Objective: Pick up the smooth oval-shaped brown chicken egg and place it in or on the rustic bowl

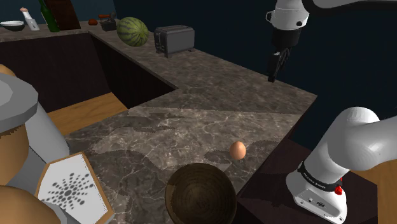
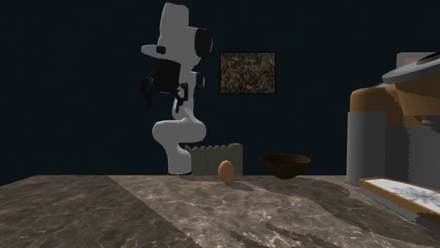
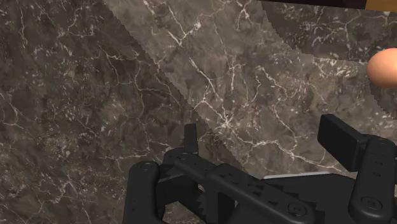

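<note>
A brown egg [image 1: 238, 150] lies on the dark marble counter [image 1: 210, 108], near its edge on the shoulder view's right. Just in front of it, towards the camera, stands a dark brown round bowl [image 1: 200, 191]. In the second exterior view the egg [image 2: 225, 170] sits left of the bowl [image 2: 285, 164]. My black gripper [image 1: 275, 71] hangs high above the counter, well away from the egg, open and holding nothing. From across the table the gripper [image 2: 162, 102] shows its fingers spread. In the wrist view the gripper [image 3: 267, 137] looks down on bare marble, with the egg [image 3: 383, 68] off to one side.
A toaster [image 1: 174, 39] and a watermelon [image 1: 132, 30] stand at the back of the counter. A flat box with a dotted top [image 1: 70, 188] and a large grey and tan object [image 1: 19, 127] are at the shoulder view's lower left. The counter ends beside my base [image 1: 318, 191].
</note>
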